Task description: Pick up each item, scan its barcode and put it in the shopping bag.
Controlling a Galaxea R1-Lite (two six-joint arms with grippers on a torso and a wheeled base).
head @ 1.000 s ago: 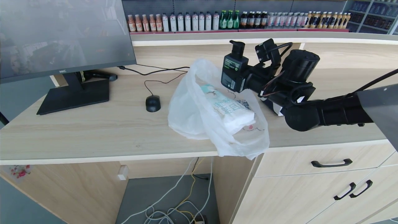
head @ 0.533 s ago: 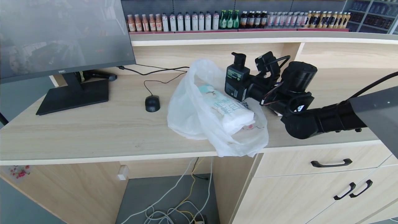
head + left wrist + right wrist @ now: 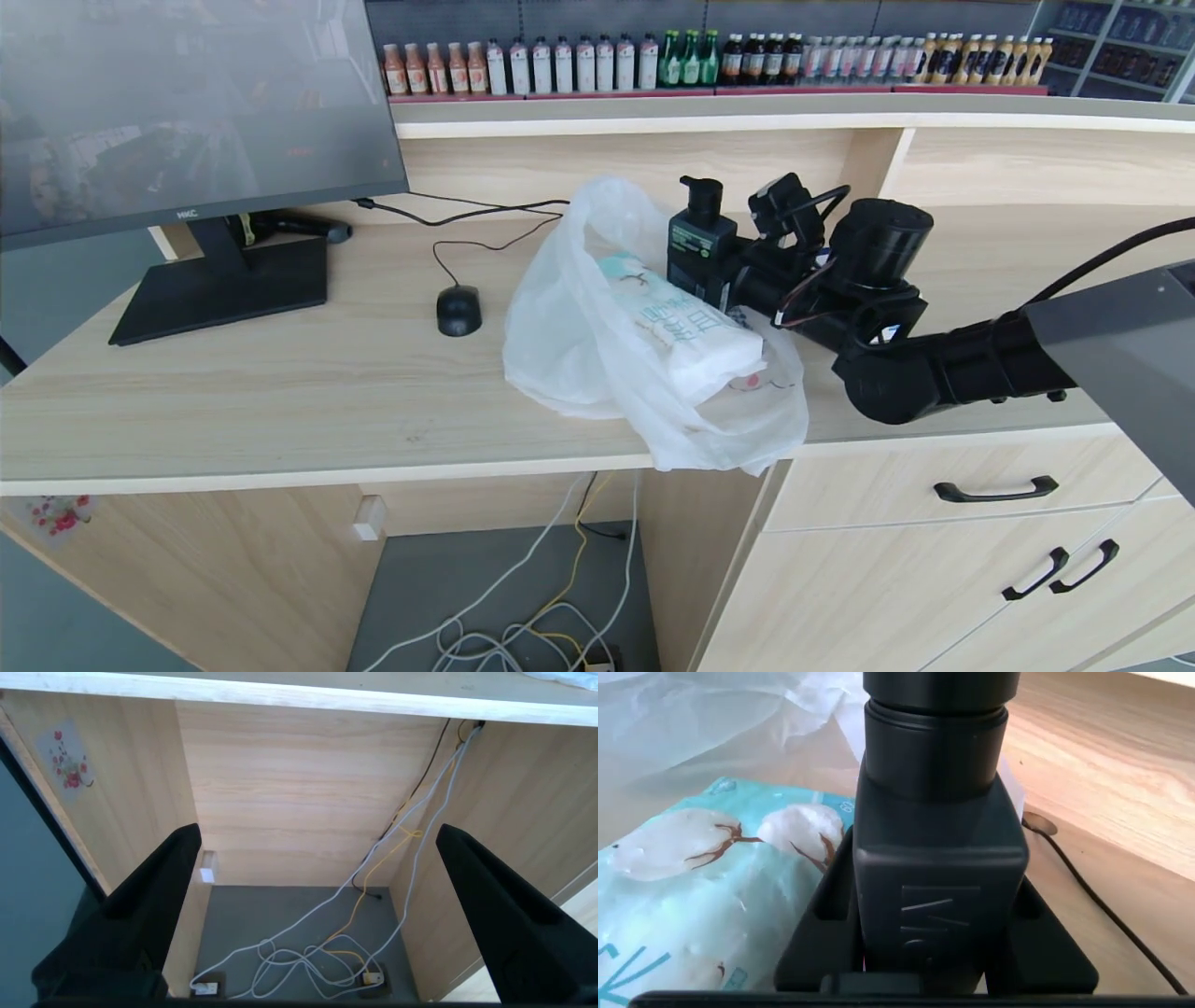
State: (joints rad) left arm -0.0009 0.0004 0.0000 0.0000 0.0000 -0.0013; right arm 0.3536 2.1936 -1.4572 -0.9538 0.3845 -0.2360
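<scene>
Black right claw (image 3: 730, 273) pinched tight on a dark pump bottle (image 3: 700, 245), upright, pump head on top, label turned toward the head camera. Bottle held at the far rim of the shopping bag (image 3: 569, 317), right beside the pack inside; touching the plastic or just clear of it, cannot tell. From the right wrist, the bottle's square shoulder wedged between the claw's fingers (image 3: 814, 938). Inside the white, see-through bag, a white-and-teal soft pack (image 3: 686, 327) printed with cotton bolls, lying on the worktop (image 3: 280, 392). One fold of the bag drooping over the worktop's front edge. Left claw (image 3: 318, 849) low, facing the opening under the worktop, fingers spread wide with nothing between them; beyond it, loose cables (image 3: 308, 952) on the floor. Farther out on the worktop, a black mouse (image 3: 459, 310) and a monitor (image 3: 187, 103) on its stand.
</scene>
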